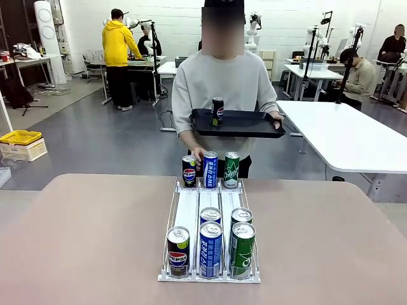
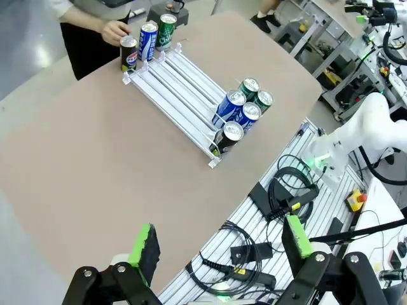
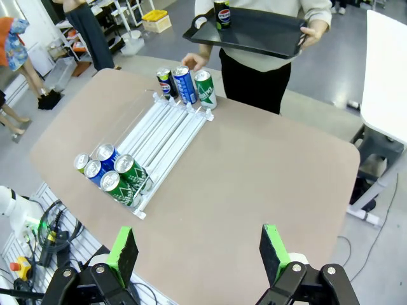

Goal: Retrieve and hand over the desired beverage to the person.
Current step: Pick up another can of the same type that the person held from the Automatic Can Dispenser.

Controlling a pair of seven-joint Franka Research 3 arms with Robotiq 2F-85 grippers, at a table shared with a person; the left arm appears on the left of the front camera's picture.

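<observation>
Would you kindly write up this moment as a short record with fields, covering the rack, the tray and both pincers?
Rack: three lanes, on the table
Far-end cans: three: black, blue, green
Near-end cans: five: one black, two blue, two green
Tray: held by the person, one dark can upright on it
Person's free hand: at the far black and blue cans
Left pincer: open, empty
Right pincer: open, empty

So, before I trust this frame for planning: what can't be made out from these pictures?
- Front view: the person's hand sits behind the far black and blue cans; gripping or merely touching, unclear.
- Front view: the second blue can and second green can have labels hidden by the cans in front.
- All views: the fine print on the front blue can is too small to read.
</observation>
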